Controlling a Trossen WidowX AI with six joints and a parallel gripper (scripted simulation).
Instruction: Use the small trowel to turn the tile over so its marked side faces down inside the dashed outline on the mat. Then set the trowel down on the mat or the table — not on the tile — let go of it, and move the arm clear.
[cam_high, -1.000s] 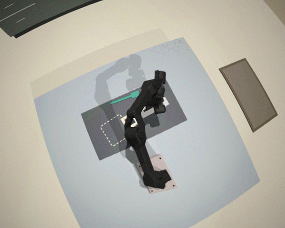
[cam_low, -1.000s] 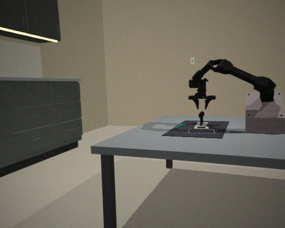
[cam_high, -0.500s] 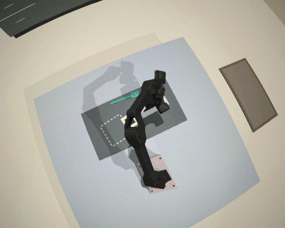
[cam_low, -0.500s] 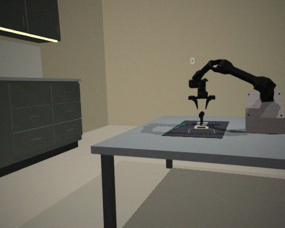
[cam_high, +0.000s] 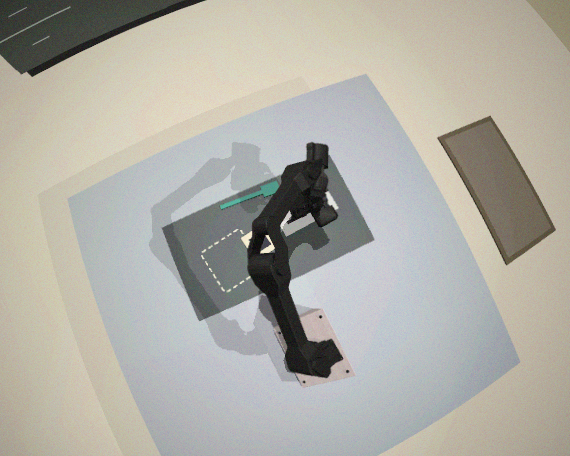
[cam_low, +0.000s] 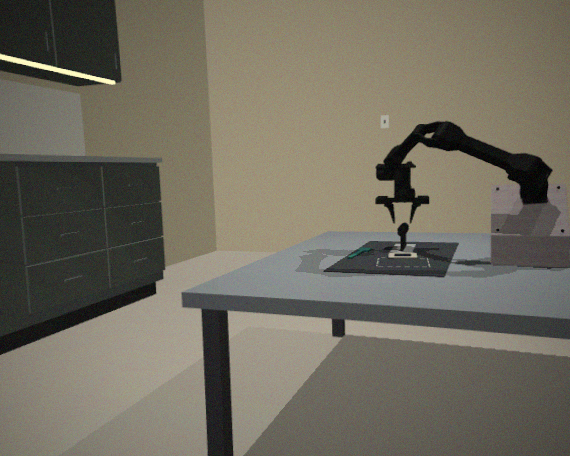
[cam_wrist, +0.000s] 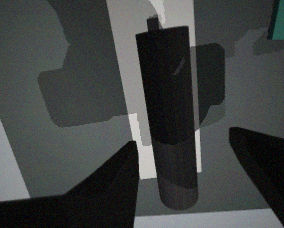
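going left to right in the top view, i'm seeing the dashed outline lying toward 8 o'clock on the dark mat, and the green tool resting near the mat's edge toward 11 o'clock, its thin end pointing to about 8. the tile is lying toward 2 o'clock of the outline, its dark mark showing upward, so it's needing its turn; the arm is hiding part of it from above. the base plate is sitting toward 5 o'clock of the mat, on the blue table.

the trowel is lying toward 2 o'clock of the tile, its pale blade low over the mat and its black handle rising. i'm holding the gripper above that handle, pointing down, fingers standing apart and gripping nothing. in the wrist view the handle is showing between the fingertips, leaning toward 11 o'clock. in the exterior view the tips are hanging just above it.
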